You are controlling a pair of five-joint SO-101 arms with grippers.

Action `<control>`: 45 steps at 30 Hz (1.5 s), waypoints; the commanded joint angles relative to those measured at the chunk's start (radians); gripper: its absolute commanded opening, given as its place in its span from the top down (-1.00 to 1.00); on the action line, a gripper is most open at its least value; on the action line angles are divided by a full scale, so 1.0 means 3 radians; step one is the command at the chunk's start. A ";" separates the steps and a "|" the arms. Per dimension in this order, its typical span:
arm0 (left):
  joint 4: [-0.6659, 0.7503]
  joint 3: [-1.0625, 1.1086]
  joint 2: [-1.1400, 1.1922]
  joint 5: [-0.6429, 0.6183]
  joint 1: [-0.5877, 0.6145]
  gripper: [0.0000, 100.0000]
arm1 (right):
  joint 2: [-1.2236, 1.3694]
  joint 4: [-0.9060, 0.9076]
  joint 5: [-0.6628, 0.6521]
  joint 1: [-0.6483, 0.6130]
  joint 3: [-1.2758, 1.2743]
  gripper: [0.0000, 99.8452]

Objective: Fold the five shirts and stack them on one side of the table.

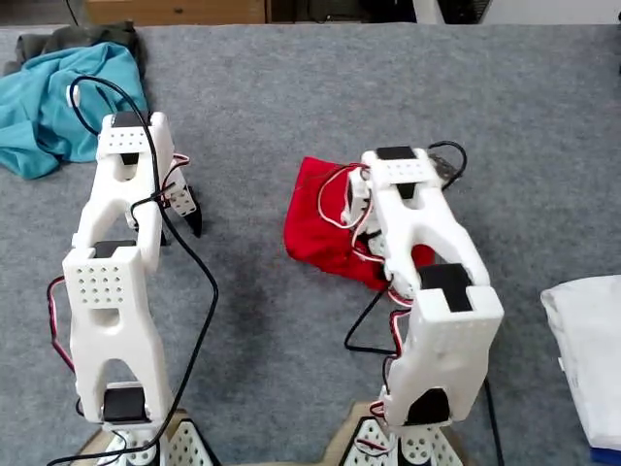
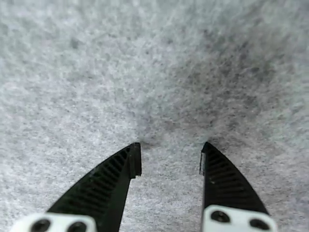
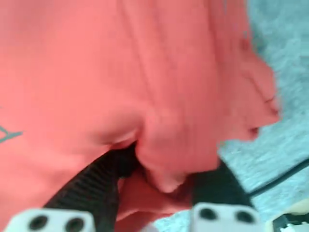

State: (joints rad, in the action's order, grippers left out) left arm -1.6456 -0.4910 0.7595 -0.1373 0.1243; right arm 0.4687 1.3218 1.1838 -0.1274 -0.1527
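While the grey table (image 1: 320,87) stretches wide, the red shirt (image 1: 312,231) sits bunched mid-table, the right gripper (image 3: 169,166) pinching a fold. Best lift slowly and spread it flat! The left gripper (image 2: 169,154) hangs agape over bare table. The shirt's teal mark (image 3: 7,135) is unreadable.

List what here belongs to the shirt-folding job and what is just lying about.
Job: red shirt, pinched in the right pincer; teal shirt; dark green garment behind it; white garment; left pincer, open.
Lying about: black cable; wooden furniture.
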 commanded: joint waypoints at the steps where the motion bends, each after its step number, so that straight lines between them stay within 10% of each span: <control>1: 0.0036 -0.0020 -0.0202 0.0036 0.0041 0.58 | 0.0156 -0.0072 -0.0138 0.0207 0.0038 0.98; 19: 0.0031 -0.0026 -0.0202 0.0041 0.0041 0.58 | -0.0570 -0.0159 -0.1918 0.1041 0.1036 0.99; 45: -0.0118 -0.0189 -0.0202 0.0220 0.0097 0.58 | -0.0575 0.1043 -0.3140 0.3746 0.3261 0.99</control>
State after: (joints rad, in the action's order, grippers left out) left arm -1.6533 -0.4941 0.7595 -0.0928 0.1381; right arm 0.3767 1.6303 0.2800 0.9298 0.7004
